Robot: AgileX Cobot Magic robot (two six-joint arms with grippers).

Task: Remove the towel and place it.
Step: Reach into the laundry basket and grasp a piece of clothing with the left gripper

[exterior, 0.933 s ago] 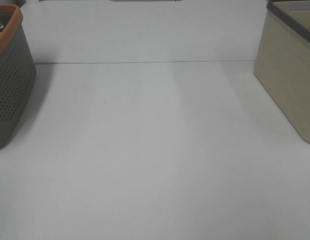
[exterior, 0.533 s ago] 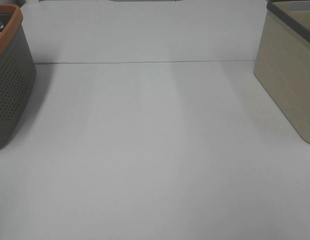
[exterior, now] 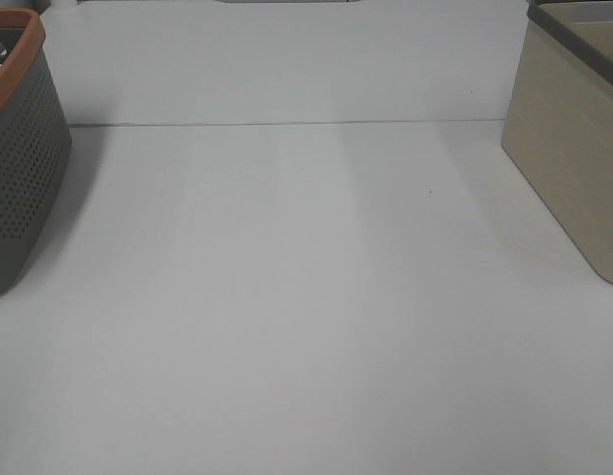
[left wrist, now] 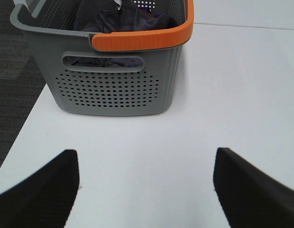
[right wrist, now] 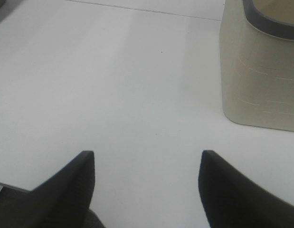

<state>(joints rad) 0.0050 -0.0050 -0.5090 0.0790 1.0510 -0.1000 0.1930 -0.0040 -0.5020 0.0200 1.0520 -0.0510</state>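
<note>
The towel [left wrist: 123, 19] is a dark charcoal cloth bunched inside the grey perforated basket [left wrist: 113, 90] with an orange rim, seen in the left wrist view; part of it shows through the handle slot. In the exterior high view the basket [exterior: 19, 168] stands at the left edge and the towel is hidden. My left gripper [left wrist: 146, 180] is open and empty, some way short of the basket above the white table. My right gripper [right wrist: 146, 178] is open and empty, over the table short of the beige bin. Neither gripper shows in the exterior high view.
A beige bin [exterior: 573, 148] with a dark grey rim stands at the right; it also shows in the right wrist view [right wrist: 260, 71]. The white table [exterior: 306, 297] has a seam across the back. Dark floor [left wrist: 14, 95] lies beyond the table's left edge.
</note>
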